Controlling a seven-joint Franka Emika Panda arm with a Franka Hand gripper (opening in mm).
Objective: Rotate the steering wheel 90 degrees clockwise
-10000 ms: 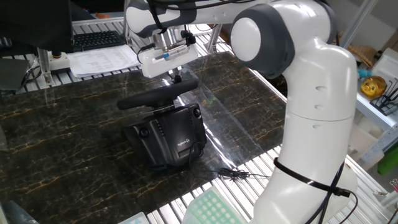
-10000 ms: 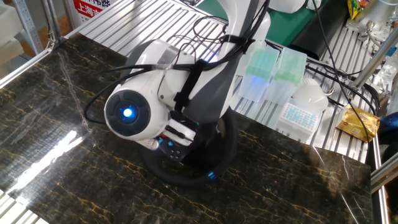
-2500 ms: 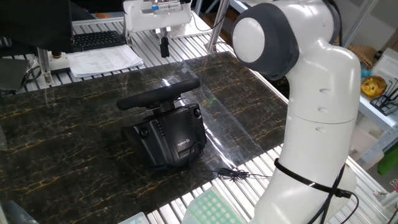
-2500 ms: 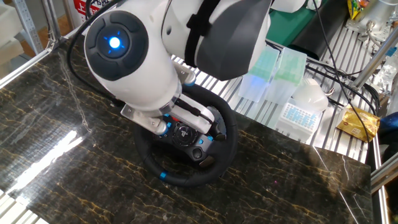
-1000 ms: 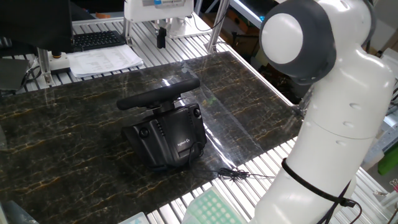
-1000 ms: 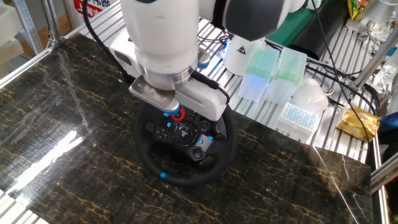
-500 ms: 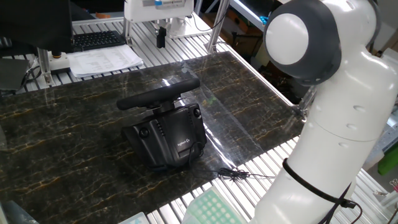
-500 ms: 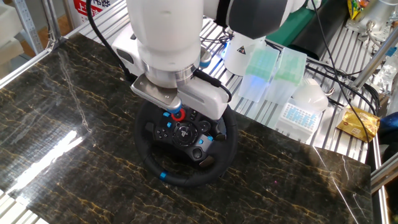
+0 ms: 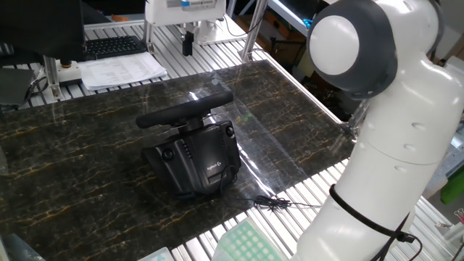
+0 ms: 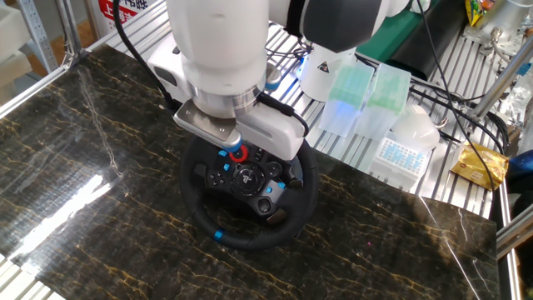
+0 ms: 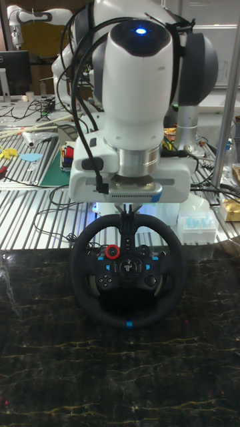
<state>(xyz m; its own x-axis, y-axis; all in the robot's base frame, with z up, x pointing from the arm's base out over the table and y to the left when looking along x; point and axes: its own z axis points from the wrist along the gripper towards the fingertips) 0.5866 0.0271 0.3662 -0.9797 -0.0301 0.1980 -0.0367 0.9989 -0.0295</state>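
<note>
- The gripper (image 9: 188, 42) hangs in the air above the table (image 9: 72, 159), and it touches nothing.
- In the one fixed view its two dark fingers (image 9: 187, 48) point down and look pressed together, with nothing between them; so I read the gripper as clenched and empty.
- In the tall fixed view the fingers (image 11: 125, 223) come down as one thin dark bar under the white hand, in front of the upper part of the wheel.
- The steering wheel (image 9: 185, 111) is below the gripper and a little nearer to the robot's own body, well apart from the fingertips.
- It stands on its boxy black base (image 9: 196, 159), which has a small white logo (image 9: 214, 165) on the side.
- In the other fixed view the rim of the steering wheel (image 10: 250, 240) is under the white hand, and a small blue mark (image 10: 218, 236) sits on the part of the rim farthest from the gripper.
- A red round knob (image 11: 113, 252) is on the wheel's face just beside the finger bar in the tall fixed view.
- A thin black cable (image 9: 272, 202) lies on the table edge, well apart from the gripper, on the far side of the base.
- Behind the gripper, away from the wheel, there are a black keyboard (image 9: 112, 46) and white papers (image 9: 119, 70).
</note>
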